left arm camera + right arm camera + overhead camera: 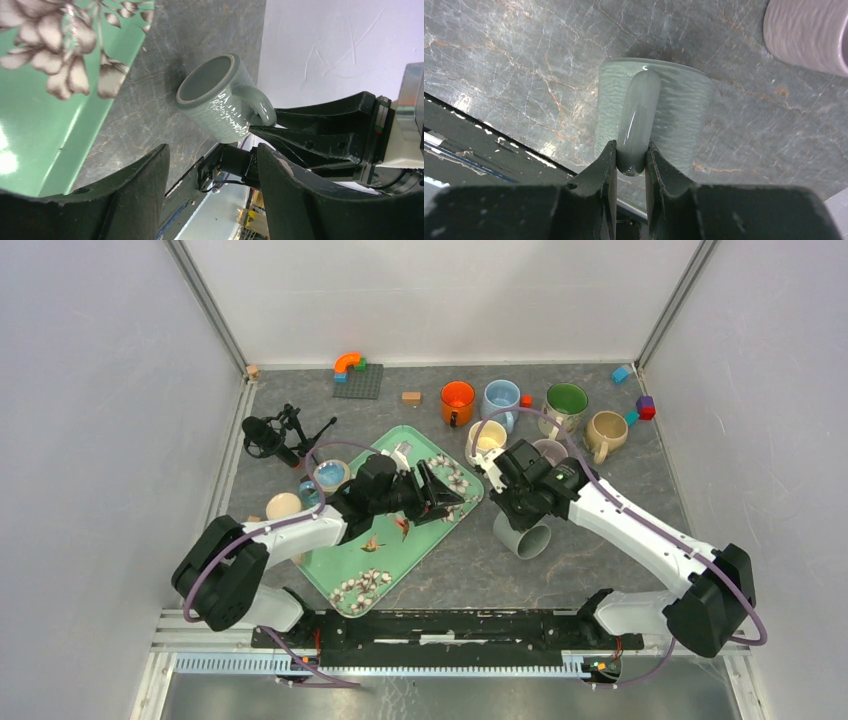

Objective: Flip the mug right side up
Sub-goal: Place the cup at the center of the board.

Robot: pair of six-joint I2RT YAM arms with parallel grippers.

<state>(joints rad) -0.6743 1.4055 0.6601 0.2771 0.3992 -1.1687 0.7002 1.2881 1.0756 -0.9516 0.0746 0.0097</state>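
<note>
From above, the grey-green mug (526, 537) is on the dark table (450, 560) at 3 o'clock of the flowered tray (345, 565), tipped over with its mouth sideways. The right gripper (520, 510) holds it. The left gripper (445, 498) is over the tray's 2 o'clock corner, just beside it. A group of other mugs stands at 12 o'clock, so a wide swing could knock one.

In the left wrist view, the left gripper's fingers (145, 185) are spread with nothing between them. The mug (215, 100) hangs tilted at 12 o'clock from them, its mouth turned toward the tray (45, 145). Whether its lower edge touches the table cannot be told. If this arm pushes in, it could strike the mug or the other arm's fingers.

In the right wrist view, the right fingers (606, 165) pinch only the glossy handle (639, 110). With so narrow a hold, the body (684, 115) could swivel about the handle or slip free while being rotated. The purple mug (809, 35) at 2 o'clock stands near enough to be bumped.
</note>
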